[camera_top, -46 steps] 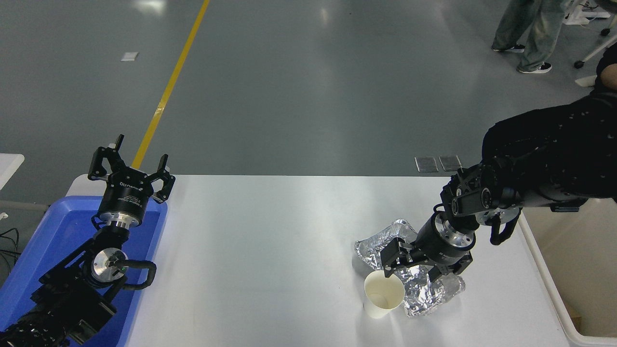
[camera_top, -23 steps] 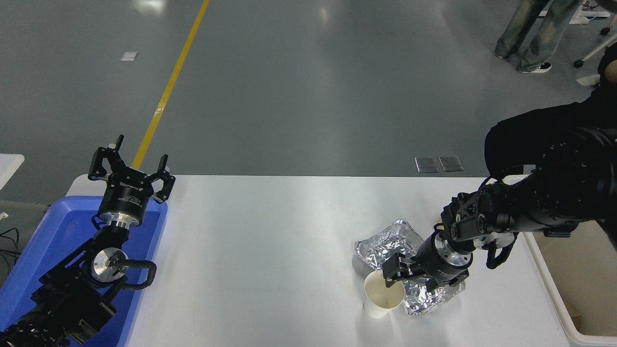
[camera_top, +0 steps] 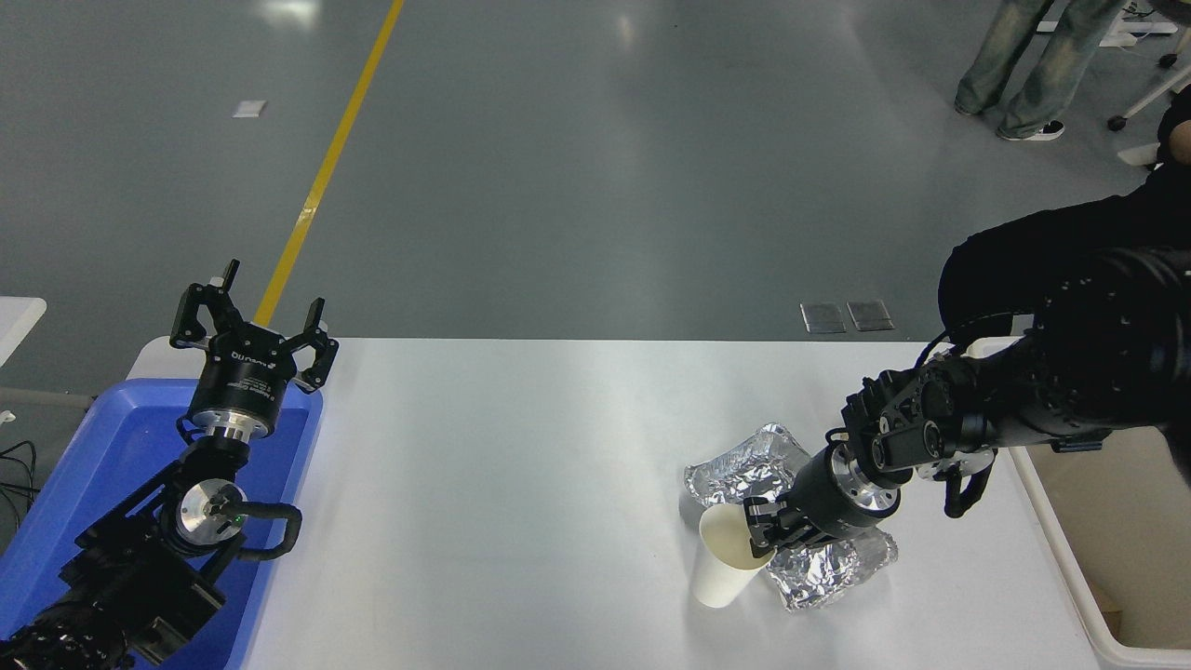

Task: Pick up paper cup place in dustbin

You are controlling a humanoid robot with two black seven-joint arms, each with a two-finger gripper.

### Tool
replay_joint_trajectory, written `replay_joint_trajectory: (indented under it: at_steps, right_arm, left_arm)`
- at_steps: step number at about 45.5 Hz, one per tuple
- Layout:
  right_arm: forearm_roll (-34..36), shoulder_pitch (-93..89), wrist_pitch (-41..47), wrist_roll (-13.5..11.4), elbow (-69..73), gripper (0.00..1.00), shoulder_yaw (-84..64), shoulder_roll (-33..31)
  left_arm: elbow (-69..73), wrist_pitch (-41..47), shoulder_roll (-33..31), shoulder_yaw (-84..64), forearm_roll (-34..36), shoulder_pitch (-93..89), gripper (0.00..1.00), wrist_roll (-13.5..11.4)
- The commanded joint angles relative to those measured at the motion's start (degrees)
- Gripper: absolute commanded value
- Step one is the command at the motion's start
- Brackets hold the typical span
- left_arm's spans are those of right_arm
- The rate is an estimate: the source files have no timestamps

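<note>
**Thin paper cup pinched at the rim near the worktop's front right**

The small cream-white tapered paper cup (camera_top: 721,566) sits toward the front right of the white worktop (camera_top: 521,447), just in front of a crumpled silver foil tray (camera_top: 791,521) and touching or nearly touching it. The cup leans, its open mouth turned up toward the right arm. The right claw (camera_top: 758,538) has its fingers at the cup's rolled rim, one apparently inside the mouth and one outside, so it appears clenched on the wall at the rim; the exact contact is too dark to confirm.

The cup looks empty and very light, so weight should be no concern. Its wall is thin and soft and would likely buckle under a hard squeeze, while the rolled rim is the stiffest part and the sensible place to grip. A pinch over one wall is likely to let the cup swing or tilt as it lifts, and the smooth paper could slip from a loose hold. The lean suggests its base is barely seated on the worktop.

The large rectangular cream-white plastic dustbin (camera_top: 1051,521) stands beyond the worktop's right edge. The left claw (camera_top: 251,326) hangs spread and empty at the far left corner, over a blue plastic tub (camera_top: 93,484).
</note>
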Motion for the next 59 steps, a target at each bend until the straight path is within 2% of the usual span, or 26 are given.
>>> replay_joint_trajectory:
  at_steps: [1, 9, 18, 36, 59]
  right_arm:
    - [-1.3, 2.3, -0.2, 1.8, 0.4, 0.0, 0.2, 0.0]
    - [-1.3, 6.4, 0.2, 2.2, 1.3, 0.0, 0.3, 0.0]
    - [-1.3, 13.7, 0.8, 4.7, 2.4, 0.0, 1.4, 0.0]
    - [-2.1, 29.2, 7.0, 4.7, 2.8, 0.0, 0.3, 0.0]
    - [-4.8, 44.9, 17.3, 4.8, 3.4, 0.0, 1.4, -8.9]
  left_arm:
    - [0.0, 0.0, 0.0, 0.0, 0.0, 0.0, 0.98, -0.1]
    - [0.0, 0.0, 0.0, 0.0, 0.0, 0.0, 0.98, 0.0]
    - [0.0, 0.0, 0.0, 0.0, 0.0, 0.0, 0.98, 0.0]
    - [0.0, 0.0, 0.0, 0.0, 0.0, 0.0, 0.98, 0.0]
    - [0.0, 0.0, 0.0, 0.0, 0.0, 0.0, 0.98, -0.1]
